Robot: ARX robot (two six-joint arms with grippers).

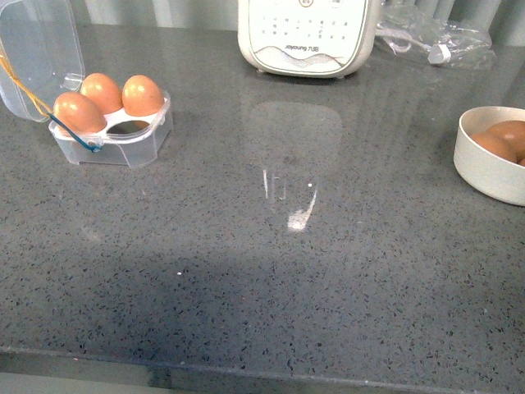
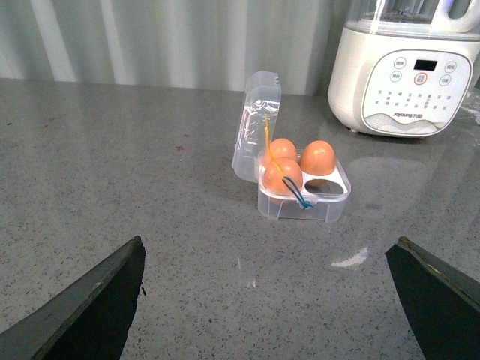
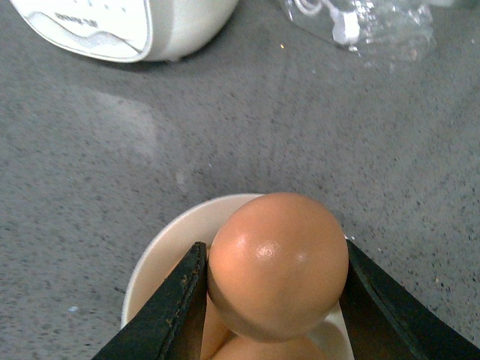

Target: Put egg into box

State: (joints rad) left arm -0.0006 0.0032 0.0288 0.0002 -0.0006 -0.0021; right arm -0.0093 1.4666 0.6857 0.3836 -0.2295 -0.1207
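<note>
In the right wrist view my right gripper [image 3: 276, 255] is shut on the egg [image 3: 277, 262], a smooth orange-brown one pinched between both black fingers [image 3: 169, 311] just above a white bowl [image 3: 161, 247]. The box [image 1: 123, 150] stands at the far left of the counter, its clear lid [image 1: 37, 49] swung open behind it. Three brown eggs fill three of its cells and the front right cell [image 1: 131, 125] is empty. My left gripper [image 2: 266, 300] hangs open over bare counter, with the box [image 2: 300, 208] ahead of it. Neither arm shows in the front view.
The white bowl [image 1: 492, 164] with brown eggs sits at the right edge. A white kitchen appliance [image 1: 308, 37] stands at the back centre, with a crumpled clear plastic bag [image 1: 435, 37] to its right. Grey speckled counter stretches between box and bowl.
</note>
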